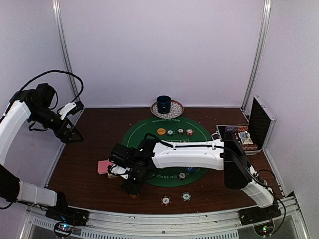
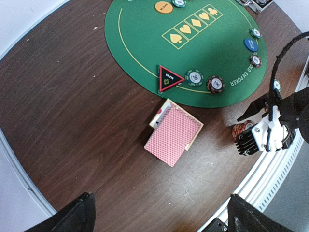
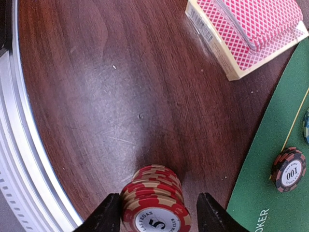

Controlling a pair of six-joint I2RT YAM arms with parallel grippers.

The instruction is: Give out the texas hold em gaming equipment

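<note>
A stack of red poker chips (image 3: 154, 198) marked 5 stands on the wooden table between the fingers of my right gripper (image 3: 158, 216). The left finger (image 3: 108, 213) touches the stack and the right finger (image 3: 212, 215) is a little way off it. From above, this gripper (image 1: 132, 186) points down near the table's front left of the green mat (image 1: 149, 134). Pink-backed playing cards (image 2: 173, 135) lie on their box beside the mat. A black-red triangle marker (image 2: 169, 78) and two chips (image 2: 194, 77) sit on the mat's edge. My left gripper (image 1: 70, 132) hangs open, high at the left.
A dark blue cup on a saucer (image 1: 163, 103) stands behind the mat. An open chip case (image 1: 244, 137) is at the right. Two chips (image 1: 166, 200) lie near the front edge. An orange disc (image 1: 161, 131) and a row of chips sit on the mat's far side.
</note>
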